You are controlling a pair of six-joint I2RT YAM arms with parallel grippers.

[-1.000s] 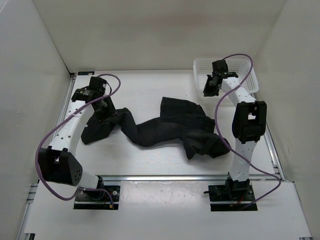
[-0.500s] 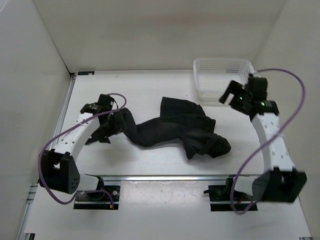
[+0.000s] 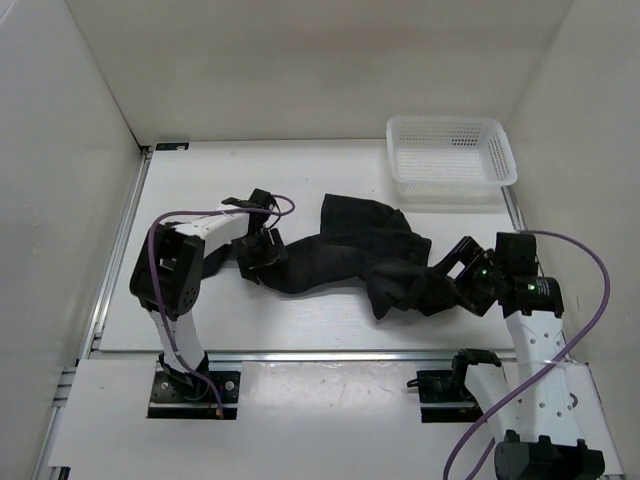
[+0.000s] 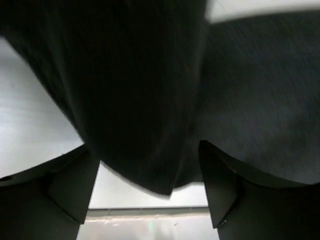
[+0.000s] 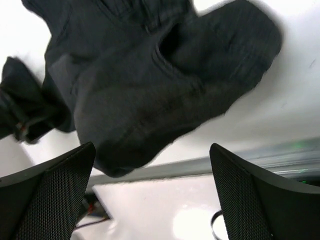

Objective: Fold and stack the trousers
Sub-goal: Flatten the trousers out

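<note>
Black trousers are sprawled in a rumpled strip across the middle of the bench, roughly 9 to 3 o'clock. There's a flatter flap poking toward 12 and a fat bunched wad at the 4 o'clock end.

Left claw is down at the 9 o'clock end with its fingers spread. A fold of cloth hangs into the gap, but nothing is pinched. Right claw is spread wide too, hovering just off the wad at the 3-4 o'clock end and holding nothing.

Handling guess: light, floppy, zero stiffness. It'll drape and drag rather than slide as one piece, and any single pinch will just pull up a tent. The dull weave looks grippy enough not to slip out. I'd go for a hem or the waistband edge at each end instead of the middle of the wad, though I honestly can't tell which end is the waist from here.

The bench is smooth, white and a bit glossy, so cloth should slide on it fine. A white mesh basket sits at 1 o'clock, almost touching the cloth. White walls box in three sides, leaving decent room toward 11 and 12 to spread things out.
</note>
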